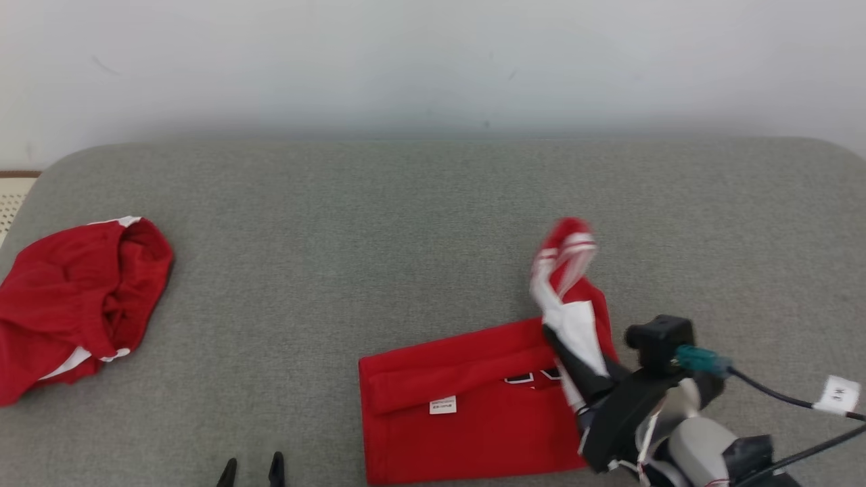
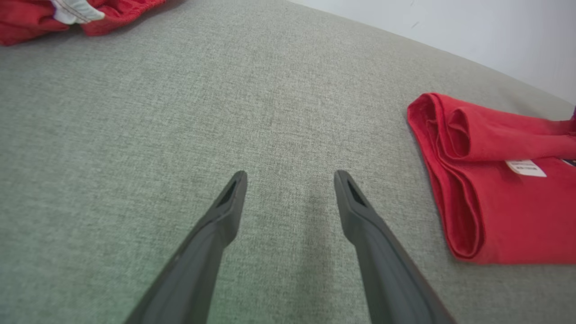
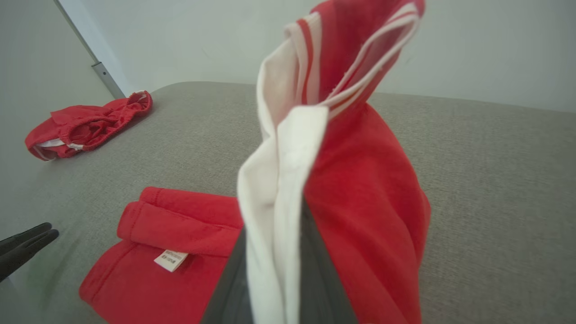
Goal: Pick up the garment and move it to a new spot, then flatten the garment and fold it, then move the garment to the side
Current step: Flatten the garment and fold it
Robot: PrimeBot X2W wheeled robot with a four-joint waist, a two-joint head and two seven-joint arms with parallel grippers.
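Observation:
The garment (image 1: 467,406) is red with white trim and a small white label. Most of it lies folded on the grey fabric surface (image 1: 406,223) near the front, right of centre. My right gripper (image 1: 565,352) is shut on its white-and-red striped end, which stands lifted above the folded part and looks blurred at the top. In the right wrist view that held cloth (image 3: 360,189) wraps over my right gripper (image 3: 288,234) and hides its tips. My left gripper (image 2: 290,177) is open with nothing in it, over bare surface left of the garment's folded edge (image 2: 450,193); it also appears at the front edge (image 1: 250,470).
A second red piece of clothing with white trim (image 1: 74,304) lies crumpled at the far left edge of the surface, seen too as the red heap (image 3: 85,126). A pale wall (image 1: 433,61) runs behind. Cables (image 1: 778,396) trail from my right wrist.

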